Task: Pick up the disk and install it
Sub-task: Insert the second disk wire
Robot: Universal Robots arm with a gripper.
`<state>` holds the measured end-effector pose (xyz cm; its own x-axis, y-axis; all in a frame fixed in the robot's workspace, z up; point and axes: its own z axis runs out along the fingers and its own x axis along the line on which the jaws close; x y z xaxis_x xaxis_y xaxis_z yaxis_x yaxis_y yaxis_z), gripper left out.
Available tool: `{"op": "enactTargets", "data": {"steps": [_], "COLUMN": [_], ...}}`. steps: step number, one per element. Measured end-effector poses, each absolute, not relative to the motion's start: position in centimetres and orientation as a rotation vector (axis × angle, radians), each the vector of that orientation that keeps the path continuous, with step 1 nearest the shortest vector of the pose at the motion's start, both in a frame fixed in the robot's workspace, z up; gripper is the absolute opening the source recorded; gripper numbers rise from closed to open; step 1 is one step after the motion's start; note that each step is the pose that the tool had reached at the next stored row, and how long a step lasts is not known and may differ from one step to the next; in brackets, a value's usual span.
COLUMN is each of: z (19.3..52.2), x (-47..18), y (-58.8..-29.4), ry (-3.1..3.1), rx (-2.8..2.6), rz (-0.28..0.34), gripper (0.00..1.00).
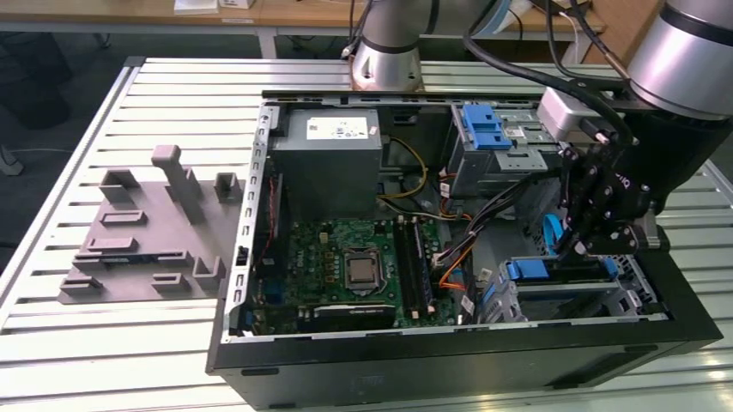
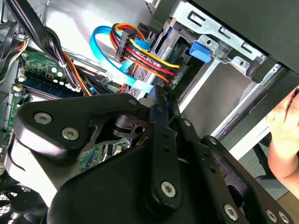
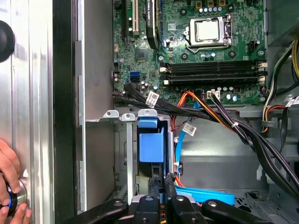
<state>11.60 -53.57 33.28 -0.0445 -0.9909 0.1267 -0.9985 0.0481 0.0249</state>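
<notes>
The arm reaches down into the open case (image 1: 458, 343), its gripper (image 1: 586, 249) low beside the drive cage (image 3: 126, 154). In the first wrist view the fingers (image 3: 155, 189) are pinched together on the thin upper edge of the disk (image 3: 151, 147), which stands on edge inside the cage, its blue frame showing.

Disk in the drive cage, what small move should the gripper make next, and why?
Probably a short straight push along the slot: the disk sits between the cage walls with the gripper right behind it, and full seating isn't evident.
</notes>
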Motion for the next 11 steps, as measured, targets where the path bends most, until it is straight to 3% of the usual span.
{"op": "enactTargets", "data": {"steps": [11], "z": [33.26], "x": [11.62], "y": [-53.57], "ry": [-2.193], "rx": [2.092], "rz": [0.105], "gripper": [0.16]}}
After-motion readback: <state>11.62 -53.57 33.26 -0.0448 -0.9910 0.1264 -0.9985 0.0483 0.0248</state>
